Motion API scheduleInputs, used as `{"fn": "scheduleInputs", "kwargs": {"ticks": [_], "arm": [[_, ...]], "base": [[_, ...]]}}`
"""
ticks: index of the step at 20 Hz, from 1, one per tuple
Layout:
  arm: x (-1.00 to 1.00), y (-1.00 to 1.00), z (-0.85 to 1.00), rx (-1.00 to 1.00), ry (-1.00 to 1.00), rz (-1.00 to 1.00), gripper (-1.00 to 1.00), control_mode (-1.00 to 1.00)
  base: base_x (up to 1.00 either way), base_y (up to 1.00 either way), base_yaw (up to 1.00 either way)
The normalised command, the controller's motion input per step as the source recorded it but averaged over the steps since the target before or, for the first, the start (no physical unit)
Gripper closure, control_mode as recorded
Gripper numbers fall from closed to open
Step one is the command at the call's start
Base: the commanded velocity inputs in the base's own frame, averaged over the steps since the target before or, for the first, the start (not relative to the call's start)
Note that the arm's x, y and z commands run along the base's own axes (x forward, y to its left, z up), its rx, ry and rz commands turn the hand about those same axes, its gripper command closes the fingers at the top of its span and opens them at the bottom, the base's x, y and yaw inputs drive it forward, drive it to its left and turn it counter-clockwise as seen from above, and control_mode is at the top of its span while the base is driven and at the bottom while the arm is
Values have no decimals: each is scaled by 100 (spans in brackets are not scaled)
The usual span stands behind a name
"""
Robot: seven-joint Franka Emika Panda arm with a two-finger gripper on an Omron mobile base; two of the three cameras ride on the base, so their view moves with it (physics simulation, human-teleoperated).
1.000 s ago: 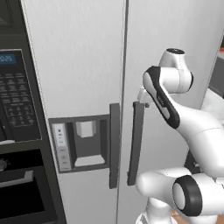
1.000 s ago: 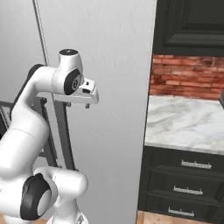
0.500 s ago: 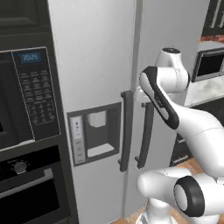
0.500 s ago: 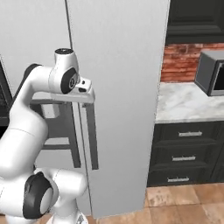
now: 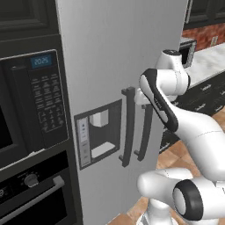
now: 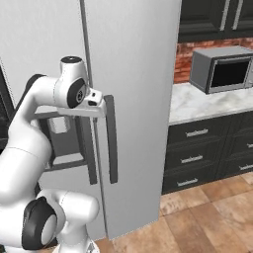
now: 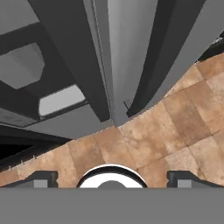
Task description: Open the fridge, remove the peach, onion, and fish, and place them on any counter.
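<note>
The fridge (image 5: 114,57) is tall, light grey and two-doored, with a dispenser recess (image 5: 99,132) in its left door; I see no gap between the doors. My gripper (image 5: 139,97) sits at the top of the right door's dark handle (image 5: 145,132), and the right base view shows the gripper (image 6: 99,105) beside that handle (image 6: 111,141). In the hand view, looking down along both handles to the floor, the gripper (image 7: 113,177) is open with nothing between its fingertips (image 7: 41,177). The peach, onion and fish are hidden. The marbled counter (image 6: 207,106) lies right of the fridge.
A black built-in oven with a control panel (image 5: 39,101) stands left of the fridge. A grey microwave (image 6: 222,69) sits on the counter over black drawers (image 6: 197,148). Brown tiled floor (image 6: 207,217) spreads in front of the cabinets.
Both base views have swung, so the camera moved: the oven, counter and microwave show more. The hand stays by the top of the right handle.
</note>
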Motion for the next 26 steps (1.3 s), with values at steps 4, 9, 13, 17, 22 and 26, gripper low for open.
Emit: {"fn": "scheduleInputs", "kwargs": {"ticks": [4, 9, 13, 17, 22, 26], "arm": [[4, 0, 0, 4, -4, -17, -100, -100], [32, -52, -2, 21, -18, 3, -100, -100], [69, -48, -26, 12, -12, 12, -100, -100], [74, -12, -43, 0, -2, 13, -100, -100], [69, 0, -52, 2, -4, 15, -100, -100], [43, 0, -41, 7, -17, 15, -100, -100]], "base": [[0, 0, 0], [0, 0, 0], [0, 0, 0], [0, 0, 0], [0, 0, 0], [0, 0, 0]]}}
